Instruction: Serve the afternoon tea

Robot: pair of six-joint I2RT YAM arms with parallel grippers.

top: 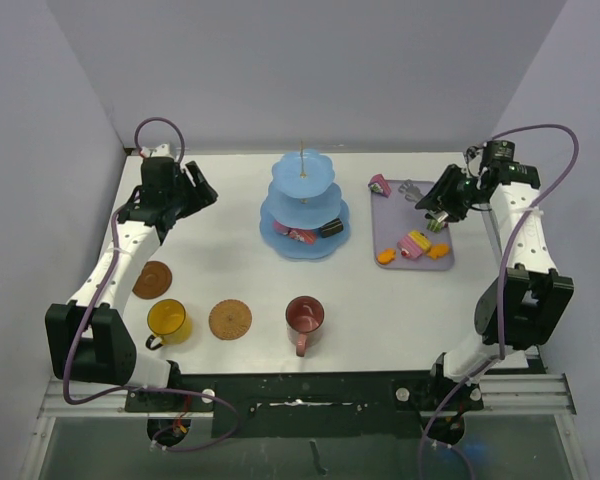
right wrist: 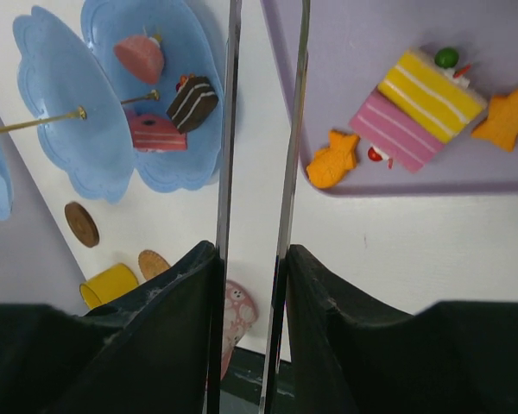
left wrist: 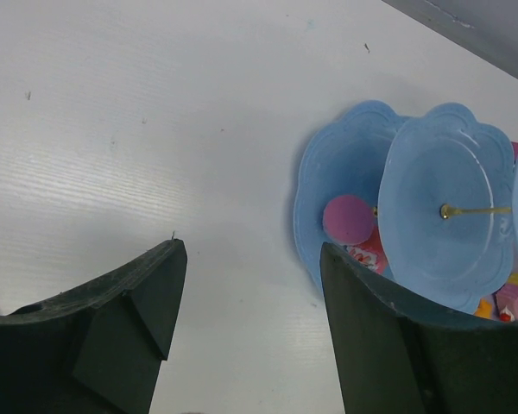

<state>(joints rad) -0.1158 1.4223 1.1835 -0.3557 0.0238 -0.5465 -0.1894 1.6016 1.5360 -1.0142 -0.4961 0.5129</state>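
The left gripper point(left wrist: 250, 259) hangs with its fingers spread, arm stretched forward. The right gripper point(right wrist: 252, 254), wrist turned inward, holds tongs point(right wrist: 230, 129) between its fingers.

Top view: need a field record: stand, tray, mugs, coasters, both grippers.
stand: light-blue three-tier scalloped stand, three toy cakes on lowest tier
tray: flat lilac rectangular tray, several toy pastries on it
mugs: translucent yellow mug, dark-red mug; both off coasters
coasters: two round brown coasters, bare
left gripper: open, empty
right gripper: part open, around thin metal tongs
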